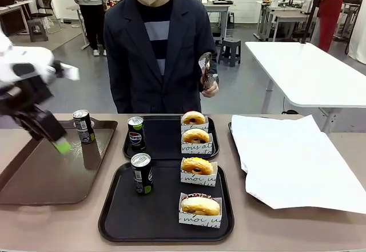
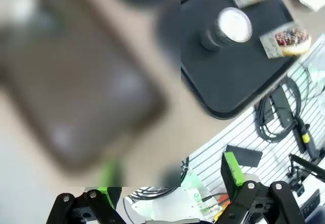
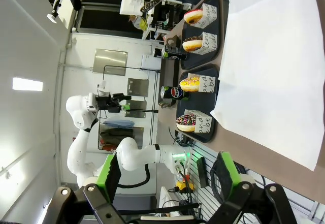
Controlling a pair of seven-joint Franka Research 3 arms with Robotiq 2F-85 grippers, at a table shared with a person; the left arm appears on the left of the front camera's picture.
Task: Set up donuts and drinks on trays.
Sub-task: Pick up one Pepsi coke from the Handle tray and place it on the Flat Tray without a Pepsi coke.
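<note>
The left hand (image 1: 59, 144) hangs open and empty over the brown tray (image 1: 34, 178). The remaining can (image 1: 83, 126) stands upright just beyond it, nearer this hand than the right.

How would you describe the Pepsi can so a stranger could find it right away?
Start at the two black trays in the table's middle and take the far tray, nearer the person. At its left edge, left of two sleeved donuts, stands the Pepsi can. Its red-white-blue logo faces the front camera; the other two cans carry green marks.

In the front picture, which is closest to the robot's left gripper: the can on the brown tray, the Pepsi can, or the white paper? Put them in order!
From the left gripper:
1. Can on the brown tray, just to its right.
2. Pepsi can, on the far black tray, mid-table.
3. White paper, far on the right side.
</note>
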